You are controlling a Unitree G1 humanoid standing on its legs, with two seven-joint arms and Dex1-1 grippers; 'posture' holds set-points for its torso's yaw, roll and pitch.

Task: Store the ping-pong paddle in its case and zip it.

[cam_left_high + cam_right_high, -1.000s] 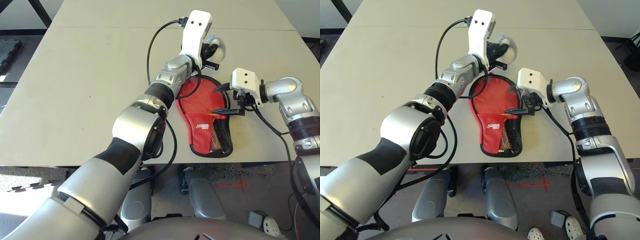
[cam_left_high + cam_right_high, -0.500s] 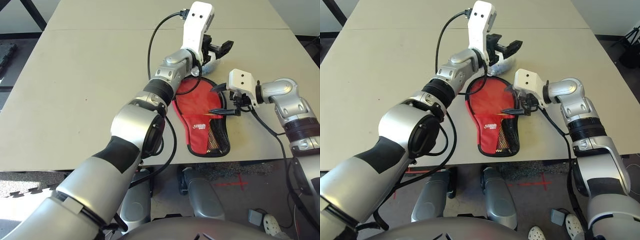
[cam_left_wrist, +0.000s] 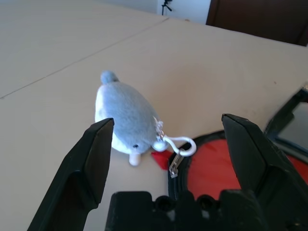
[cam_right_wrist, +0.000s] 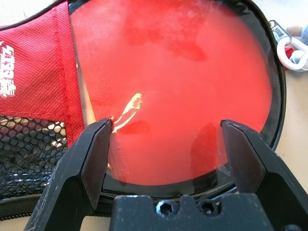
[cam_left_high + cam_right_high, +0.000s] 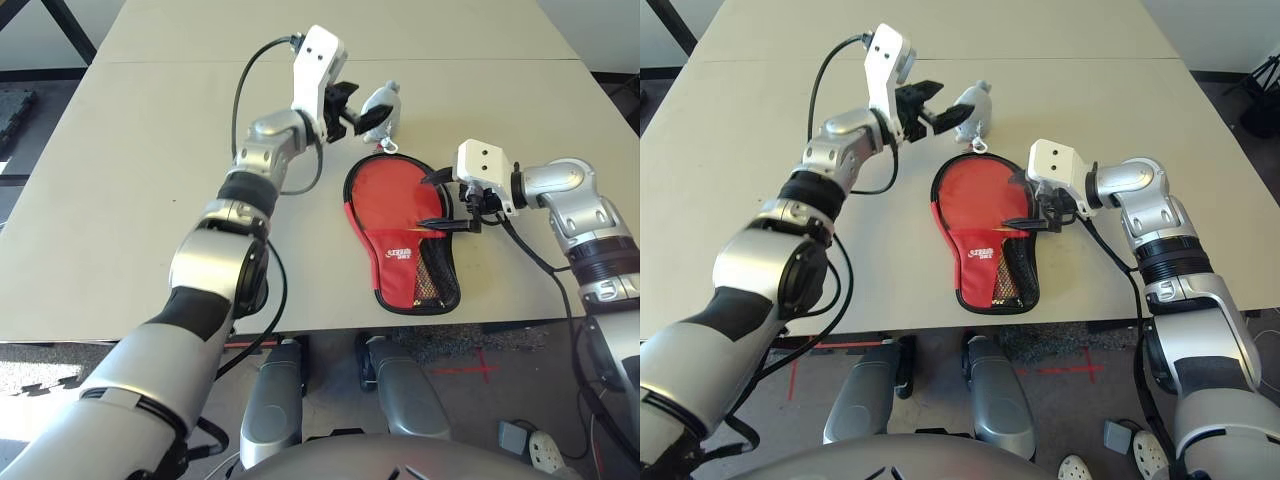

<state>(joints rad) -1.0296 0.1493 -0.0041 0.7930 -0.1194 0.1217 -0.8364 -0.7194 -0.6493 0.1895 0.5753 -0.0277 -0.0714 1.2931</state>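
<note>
Both sets of jaws are spread wide with nothing between them. The left gripper (image 5: 352,108) is drawing away to the left from a little grey plush keychain (image 5: 382,108) that sits on the table (image 5: 130,190) beyond the round end of the case (image 5: 400,240). The plush's white clip lies right next to the zipper pull (image 3: 173,164), so it looks like a charm hanging off the zipper, though the link itself is too small to be sure of. That would explain the left gripper's spot: it's just let go of the thing that drags the zipper round.

The right gripper (image 5: 437,203) hangs over the case's right edge, fingers (image 4: 91,159) straddling the red face of the paddle (image 4: 183,82), which lies inside the case, whose cover lies flat over it. Probably it's there to steady the case.

What's in the way: the paddle's rim sits close to the zipper track, so the zip could snag there.
</note>
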